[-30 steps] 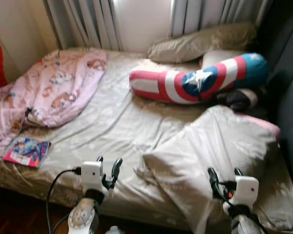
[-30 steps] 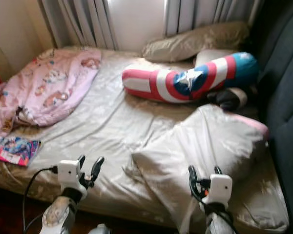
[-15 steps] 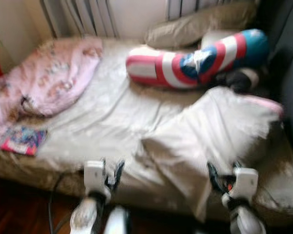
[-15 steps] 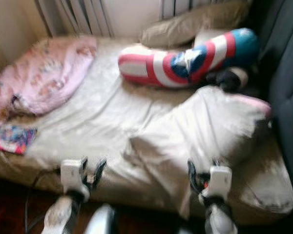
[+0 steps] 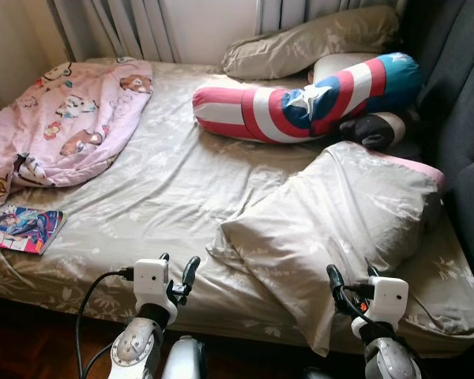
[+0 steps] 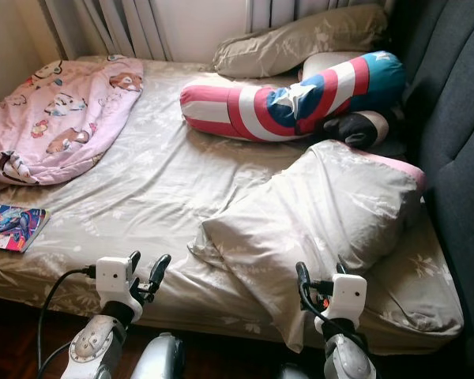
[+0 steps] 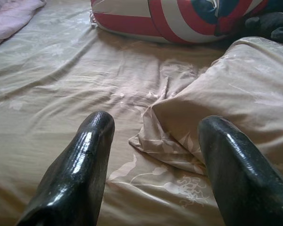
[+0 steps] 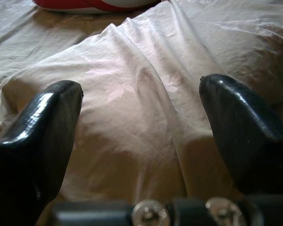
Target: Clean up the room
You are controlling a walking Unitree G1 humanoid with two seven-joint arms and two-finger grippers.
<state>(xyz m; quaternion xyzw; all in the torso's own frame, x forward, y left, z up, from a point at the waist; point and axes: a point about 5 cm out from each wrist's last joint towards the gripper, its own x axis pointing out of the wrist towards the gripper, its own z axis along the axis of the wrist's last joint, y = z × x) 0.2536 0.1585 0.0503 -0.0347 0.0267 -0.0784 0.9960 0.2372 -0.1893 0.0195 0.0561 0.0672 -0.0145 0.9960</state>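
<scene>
Two grippers: we hold left gripper (image 5: 176, 271) and right gripper (image 5: 349, 283) spread wide, empty, before the pillow (image 5: 340, 225).
Head views: closer than before, now sharp; the pillow lies crooked on the bed (image 5: 158, 197).
Wrist views: the pillow lies ahead; pickup seems next.

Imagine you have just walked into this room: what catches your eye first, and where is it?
The red, white and blue bolster with its star lies across the head of the bed. A big beige pillow sprawls near the front right edge, just ahead of the open right end effector. A pink blanket is bunched at the far left.
</scene>
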